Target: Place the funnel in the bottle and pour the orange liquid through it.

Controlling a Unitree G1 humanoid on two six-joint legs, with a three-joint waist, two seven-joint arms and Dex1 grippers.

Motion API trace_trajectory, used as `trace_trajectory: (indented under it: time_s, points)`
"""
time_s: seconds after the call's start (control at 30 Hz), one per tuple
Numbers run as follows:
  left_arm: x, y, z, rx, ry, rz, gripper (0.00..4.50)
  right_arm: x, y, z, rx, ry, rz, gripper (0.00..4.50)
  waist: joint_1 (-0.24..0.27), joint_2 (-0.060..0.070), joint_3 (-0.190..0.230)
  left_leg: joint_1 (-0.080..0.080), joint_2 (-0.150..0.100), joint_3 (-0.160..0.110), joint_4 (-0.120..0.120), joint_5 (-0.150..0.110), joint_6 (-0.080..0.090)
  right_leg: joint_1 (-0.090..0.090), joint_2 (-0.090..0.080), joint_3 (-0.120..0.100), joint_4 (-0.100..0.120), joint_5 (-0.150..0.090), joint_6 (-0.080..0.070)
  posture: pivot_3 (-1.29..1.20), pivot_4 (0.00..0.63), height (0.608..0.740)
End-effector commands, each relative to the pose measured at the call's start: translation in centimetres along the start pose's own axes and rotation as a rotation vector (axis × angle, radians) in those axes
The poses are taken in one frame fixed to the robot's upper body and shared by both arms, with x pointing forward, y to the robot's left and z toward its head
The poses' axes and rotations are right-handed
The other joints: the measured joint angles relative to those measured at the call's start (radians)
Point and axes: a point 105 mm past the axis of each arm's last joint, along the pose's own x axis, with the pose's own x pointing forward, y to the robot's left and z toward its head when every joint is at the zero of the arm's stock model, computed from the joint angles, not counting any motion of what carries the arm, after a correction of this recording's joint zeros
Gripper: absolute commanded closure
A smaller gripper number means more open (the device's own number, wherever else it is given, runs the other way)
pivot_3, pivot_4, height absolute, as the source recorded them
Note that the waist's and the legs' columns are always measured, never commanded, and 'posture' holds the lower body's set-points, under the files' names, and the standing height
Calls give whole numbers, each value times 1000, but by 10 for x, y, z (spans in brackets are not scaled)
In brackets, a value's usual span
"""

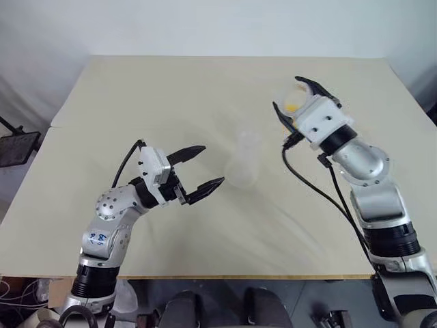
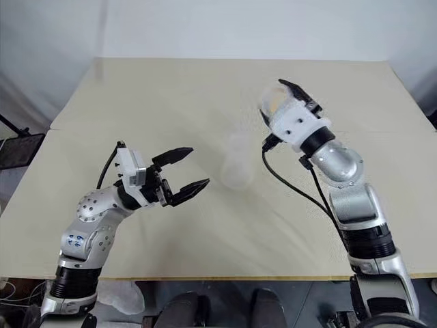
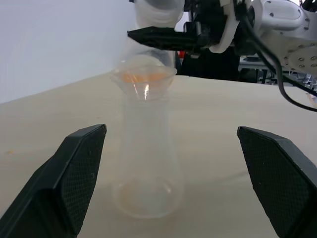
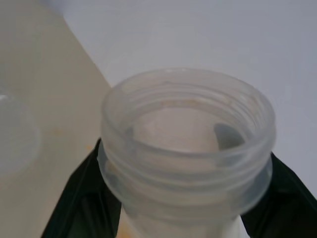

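Bottle (image 3: 147, 163): clear, faint against the table (image 1: 205, 89) in the head views; stood mid-table, upright. Funnel (image 3: 144, 79): seated in its neck, orange liquid (image 3: 143, 77) seen behind it, in the right gripper's flask. Left gripper (image 1: 198, 171): fingers spread wide, bottle just beyond and between them, untouched. Right gripper (image 1: 298, 102): pinched on a broader clear flask (image 4: 188, 148), raised beside and above the funnel. Table beige, white wall behind.

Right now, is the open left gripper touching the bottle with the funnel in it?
Apart. In the left wrist view the left gripper has its fingers spread wide on either side of the bottle, with bare table visible between each finger and the glass.
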Motion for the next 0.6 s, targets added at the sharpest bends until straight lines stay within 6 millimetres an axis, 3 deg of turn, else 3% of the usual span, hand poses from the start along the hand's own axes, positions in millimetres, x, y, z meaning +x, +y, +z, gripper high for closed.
trace_trajectory:
  time_s: [0.03,0.6]
  points:
    - [3,-2,7,33,-25,-1,0,6,-5,18,-215,-83,-37,2021,-1,0,0,0,0,0,0,0,0,0,0,0,0,0,0,0,150,740]
    - [7,-2,7,36,-40,4,0,22,-9,25,-501,-122,-98,2021,-3,0,0,0,1,0,0,0,0,0,0,0,0,0,0,0,150,740]
